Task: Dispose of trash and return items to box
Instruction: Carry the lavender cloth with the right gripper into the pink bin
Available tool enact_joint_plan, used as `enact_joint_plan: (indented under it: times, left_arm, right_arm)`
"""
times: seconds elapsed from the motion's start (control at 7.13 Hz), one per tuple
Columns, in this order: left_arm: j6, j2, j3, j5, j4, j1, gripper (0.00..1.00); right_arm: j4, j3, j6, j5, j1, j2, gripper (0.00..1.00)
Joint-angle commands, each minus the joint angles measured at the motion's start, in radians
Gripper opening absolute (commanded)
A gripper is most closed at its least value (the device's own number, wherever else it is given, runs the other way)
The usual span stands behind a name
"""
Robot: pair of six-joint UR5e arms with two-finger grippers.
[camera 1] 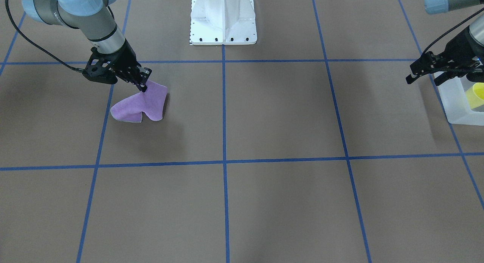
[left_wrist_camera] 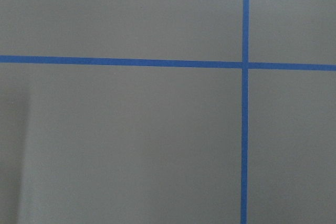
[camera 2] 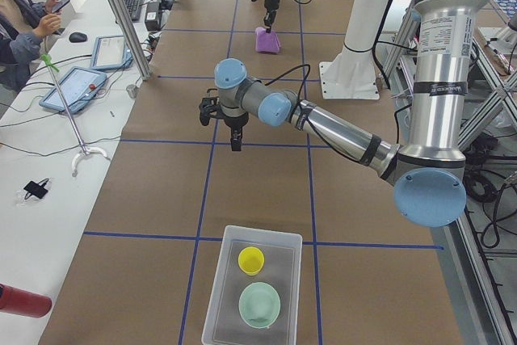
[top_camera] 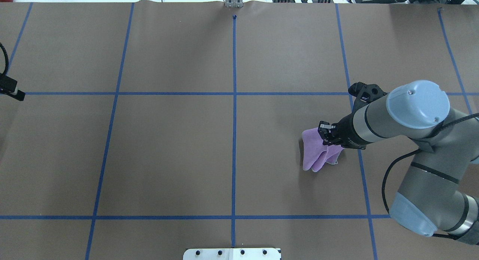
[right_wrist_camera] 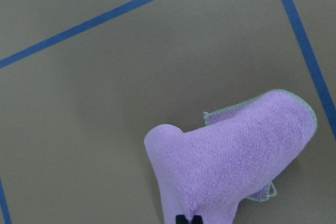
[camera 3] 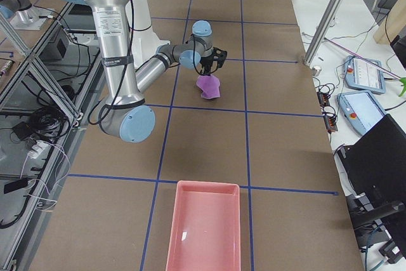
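Note:
My right gripper (camera 1: 143, 88) is shut on the top corner of a purple cloth (camera 1: 139, 107), which hangs from it with its lower fold at the table. The cloth takes up the lower right part of the right wrist view (right_wrist_camera: 236, 156), with my fingertips (right_wrist_camera: 181, 219) at the bottom edge. The translucent box (camera 2: 215, 292) holds the yellow cup (camera 2: 251, 260) and the mint-green bowl (camera 2: 259, 305). My left gripper (camera 1: 421, 80) hovers open and empty beside the box (camera 1: 453, 104), above bare table.
A pink tray (camera 3: 204, 226) lies at the table's end on the robot's right. The white bolted pedestal (camera 1: 223, 21) stands at the robot's base. Blue tape lines cross the brown table. Operators' desks with tablets run along the far side.

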Motion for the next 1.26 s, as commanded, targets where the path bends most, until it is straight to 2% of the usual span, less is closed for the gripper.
enact_joint_plan:
  times: [0.0,0.28,0.56,0.7,0.84,1.12]
  left_arm:
    - [0.001,0.002,0.004,0.0,0.0,-0.002,0.98]
    - [-0.002,0.002,0.001,0.0,-0.002,-0.003,0.98]
    - [-0.005,0.023,-0.005,-0.002,-0.002,-0.002,0.98]
    - [-0.005,0.023,-0.005,-0.002,-0.011,-0.002,0.98]
    - [-0.006,0.023,-0.004,0.0,-0.014,-0.002,0.98]
    - [-0.003,0.023,0.006,0.0,-0.014,0.0,0.98]
  right_arm:
    - [-0.209,0.119,-0.171,0.137,0.21,-0.02,0.0]
    - [-0.238,0.139,-0.53,0.207,0.41,-0.177,0.0]
    - [-0.241,0.108,-0.985,0.346,0.736,-0.374,0.0]
    - [-0.304,0.067,-1.206,0.356,0.876,-0.397,0.0]
    - [-0.424,0.036,-1.433,0.341,0.974,-0.388,0.0]
    - [-0.448,-0.089,-1.667,0.325,1.085,-0.388,0.0]
